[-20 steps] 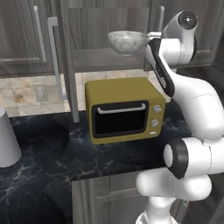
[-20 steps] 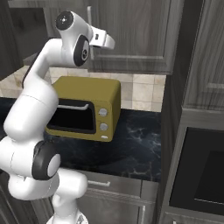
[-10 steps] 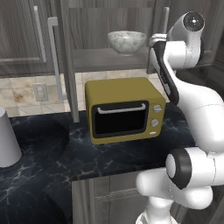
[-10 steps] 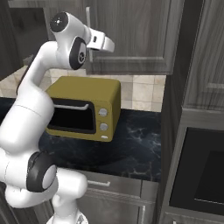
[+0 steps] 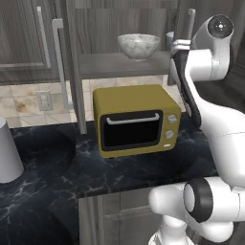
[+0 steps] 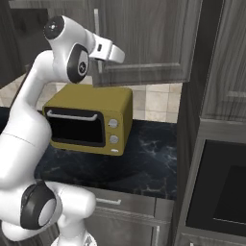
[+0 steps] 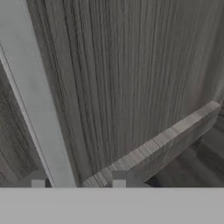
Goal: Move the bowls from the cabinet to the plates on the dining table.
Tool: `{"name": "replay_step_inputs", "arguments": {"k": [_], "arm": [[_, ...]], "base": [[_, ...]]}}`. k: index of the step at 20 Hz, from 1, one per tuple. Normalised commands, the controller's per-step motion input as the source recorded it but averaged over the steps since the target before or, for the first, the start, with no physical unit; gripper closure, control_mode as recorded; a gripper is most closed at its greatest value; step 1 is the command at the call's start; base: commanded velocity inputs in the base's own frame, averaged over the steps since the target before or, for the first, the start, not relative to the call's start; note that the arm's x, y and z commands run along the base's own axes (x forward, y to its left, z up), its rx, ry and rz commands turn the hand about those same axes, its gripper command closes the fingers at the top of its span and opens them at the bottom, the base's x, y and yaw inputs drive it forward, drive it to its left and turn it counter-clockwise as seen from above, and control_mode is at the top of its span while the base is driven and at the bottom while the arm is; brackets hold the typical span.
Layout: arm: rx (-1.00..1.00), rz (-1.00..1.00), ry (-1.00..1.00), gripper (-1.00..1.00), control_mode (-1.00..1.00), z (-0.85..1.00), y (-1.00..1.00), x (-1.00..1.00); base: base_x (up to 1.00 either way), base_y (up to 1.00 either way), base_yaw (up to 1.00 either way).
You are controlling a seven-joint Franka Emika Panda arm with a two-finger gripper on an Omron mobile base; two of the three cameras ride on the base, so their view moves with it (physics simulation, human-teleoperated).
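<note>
The cabinet (image 5: 119, 64) stands open, and on its shelf sits the grey-white marbled bowl (image 5: 139, 45). A sliver of pale blue from a second bowl (image 5: 169, 37) peeks out beside my arm. My gripper (image 6: 115, 54) is up at the right-hand cabinet door (image 6: 144, 38), right of the shelf. In the hand view the door's silver bar handle (image 7: 37, 100) runs down between the tips of my gripper (image 7: 78, 179), close to the left one. The jaws stand apart, wider than the bar. The plates and the dining table are out of view.
A yellow microwave oven (image 5: 136, 119) sits on the black marble counter (image 5: 57, 177) right under the shelf. The left cabinet door (image 5: 72, 67) swings out edge-on with its handle (image 5: 59, 62). A white cylinder (image 5: 7, 150) stands far left. A tall oven unit (image 6: 216, 187) is at right.
My upper arm has swung slightly to the right and the hand has dropped a little along the door. The marbled bowl has not moved.
</note>
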Motion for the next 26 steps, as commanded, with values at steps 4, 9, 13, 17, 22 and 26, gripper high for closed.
{"name": "replay_step_inputs", "arguments": {"k": [4, 9, 13, 17, 22, 26], "arm": [[0.0, -0.06, 0.0, 1.0, -1.0, -0.2, -0.74, -0.66], [0.0, -0.05, 0.0, 1.0, -1.0, -0.22, -0.77, -0.68], [0.0, -0.04, 0.0, 1.0, -1.0, -0.25, -0.79, -0.63], [0.0, -0.01, 0.0, 1.0, -1.0, -0.3, -0.8, -0.46], [0.0, 0.0, 0.0, 1.0, -1.0, -0.41, -0.77, -0.38], [0.0, 0.0, 0.0, 1.0, -1.0, -0.39, -0.78, -0.31]], "base": [[0.0, 0.0, 0.0], [0.0, 0.0, 0.0], [0.0, 0.0, 0.0], [0.0, 0.0, 0.0], [0.0, 0.0, 0.0], [0.0, 0.0, 0.0]]}}
